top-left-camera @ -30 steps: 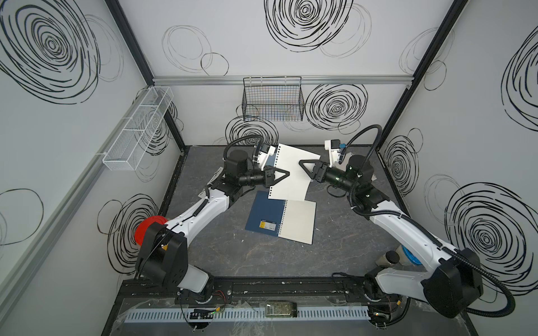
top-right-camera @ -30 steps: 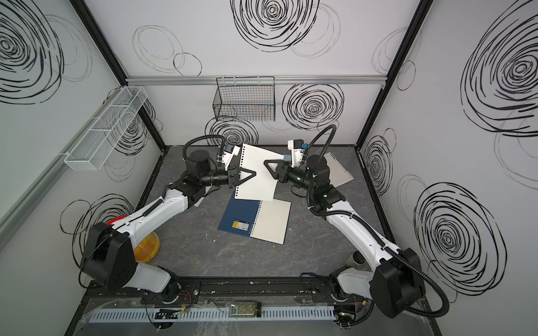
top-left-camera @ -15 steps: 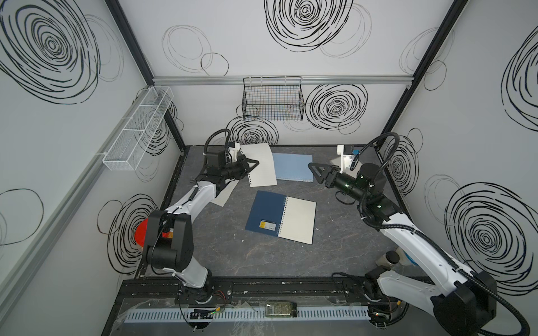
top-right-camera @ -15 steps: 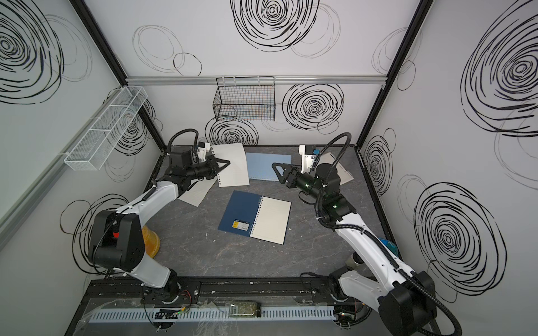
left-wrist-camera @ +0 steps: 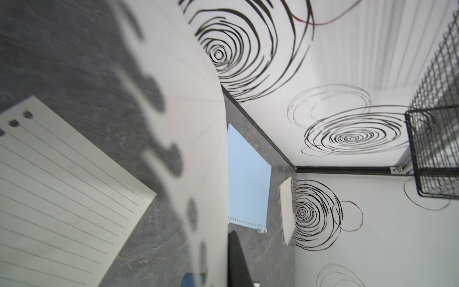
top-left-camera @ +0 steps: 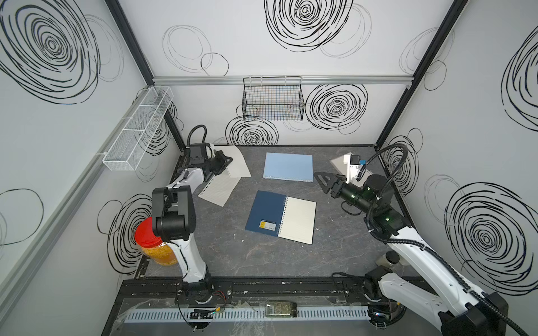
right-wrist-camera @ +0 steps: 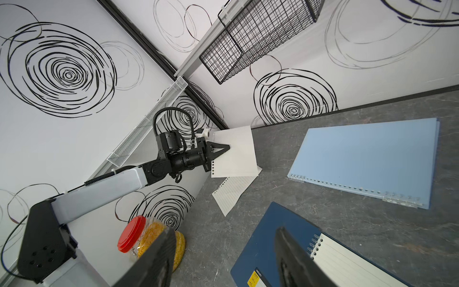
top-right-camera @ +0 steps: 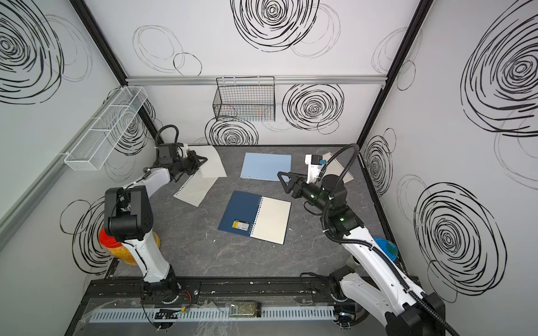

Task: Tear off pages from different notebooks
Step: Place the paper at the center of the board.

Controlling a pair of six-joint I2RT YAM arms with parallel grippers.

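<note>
**A:** Where is there open room on the table [top-left-camera: 233,261]?

**B:** The near half of its dark grey, stone-patterned surface is mostly open. Most of the notebooks and pages sit toward the back wall.

**A:** And the notebooks?

**B:** A navy notebook [top-left-camera: 267,212] lies open at the centre, with its wire spine down the middle and cream lined paper on the right. Behind it, apart, a light-blue notebook [top-left-camera: 288,166] lies closed and flat. A third notebook [top-left-camera: 337,163] sits in the back right corner, mostly hidden by the right arm.

**A:** The loose pages?

**B:** They are at the back left. The left gripper [right-wrist-camera: 227,147] is clenched on a blank page [right-wrist-camera: 236,154] near its punched edge and holds it tilted. A lined page [top-left-camera: 220,190] lies flat, partly beneath it. I cannot tell whether the two pages touch.

**A:** The right gripper [top-left-camera: 321,181]?

**B:** Released, with its jaws apart and nothing between them. It hovers just right of the light-blue notebook's near corner.

**A:** Anything else around?

**B:** A red-lidded jar [top-left-camera: 150,235] of yellow contents stands behind the left arm. A black wire basket [top-left-camera: 273,100] hangs on the back wall.
</note>
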